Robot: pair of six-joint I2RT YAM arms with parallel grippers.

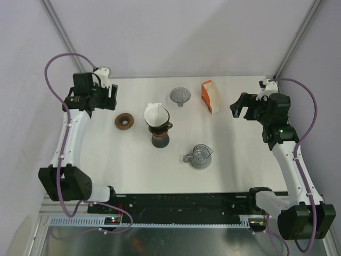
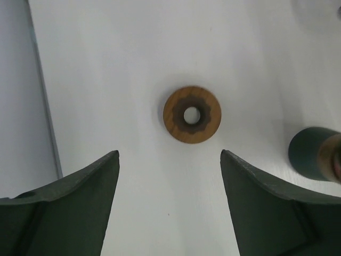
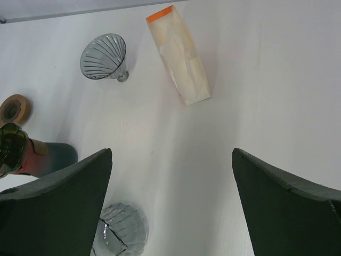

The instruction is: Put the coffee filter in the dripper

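Observation:
A white paper coffee filter (image 1: pixel 154 112) stands in the mouth of the dark dripper (image 1: pixel 161 127), which sits on a dark green and red base at the table's centre. Part of that base shows at the edge of the left wrist view (image 2: pixel 311 154) and of the right wrist view (image 3: pixel 21 154). My left gripper (image 1: pixel 111 98) is open at the back left, holding nothing; in its wrist view (image 2: pixel 169 153) bare table lies between the fingers. My right gripper (image 1: pixel 240 106) is open and empty at the back right (image 3: pixel 171 151).
A brown wooden ring (image 1: pixel 125 121) (image 2: pixel 192 114) lies left of the dripper. A clear ribbed glass cone (image 1: pixel 180 96) (image 3: pixel 104 57) and an orange-topped pack of filters (image 1: pixel 210 97) (image 3: pixel 180 56) lie at the back. A glass server (image 1: pixel 200 156) (image 3: pixel 120 234) stands in front.

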